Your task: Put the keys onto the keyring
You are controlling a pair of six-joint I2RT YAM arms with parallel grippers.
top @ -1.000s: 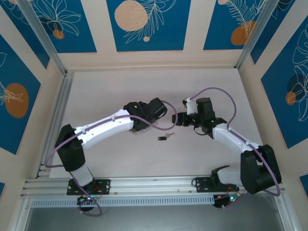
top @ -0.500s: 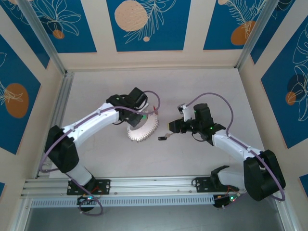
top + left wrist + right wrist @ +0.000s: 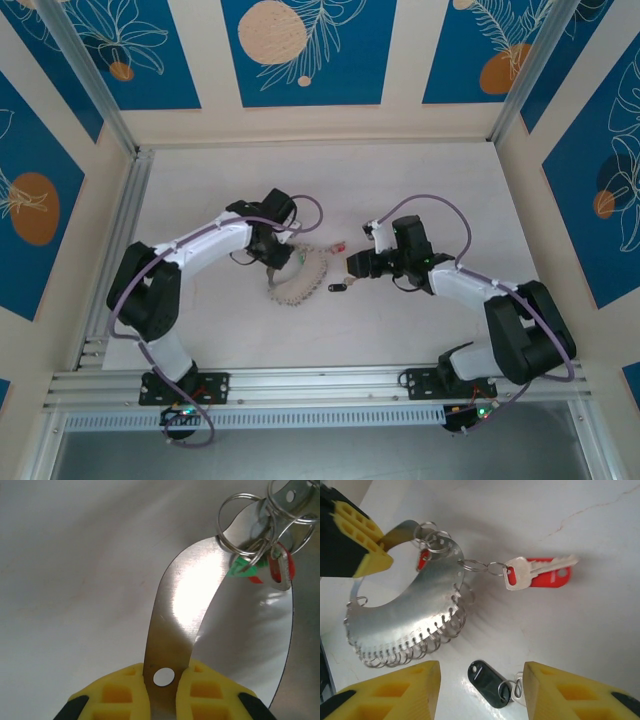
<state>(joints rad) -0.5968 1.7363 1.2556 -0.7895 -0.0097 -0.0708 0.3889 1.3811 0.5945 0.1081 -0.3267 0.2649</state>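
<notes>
Your right gripper (image 3: pixel 481 680) stands open, and the keys (image 3: pixel 492 682) lie flat on the table (image 3: pixel 600 630) some way below and beyond its fingertips, the black-headed one toward the left finger and the silver one toward the right. Your left gripper (image 3: pixel 162 680) is clamped on the ring (image 3: pixel 175 615) at the band's plain end. The ring's fringed arc curves away ahead of the right fingers, with a red tag (image 3: pixel 547 575) hanging off it.

The keys are probably very light, hard and slick, and so thin against the table that your pads may skate over them. Take the black plastic head, which is the thickest and least slippery part. Expect the silver key to swing loosely from it.

Compared with half a second ago, the ring sits slightly closer to the keys, the red tag has swung out beside it, and the right gripper has edged in toward the keys.
</notes>
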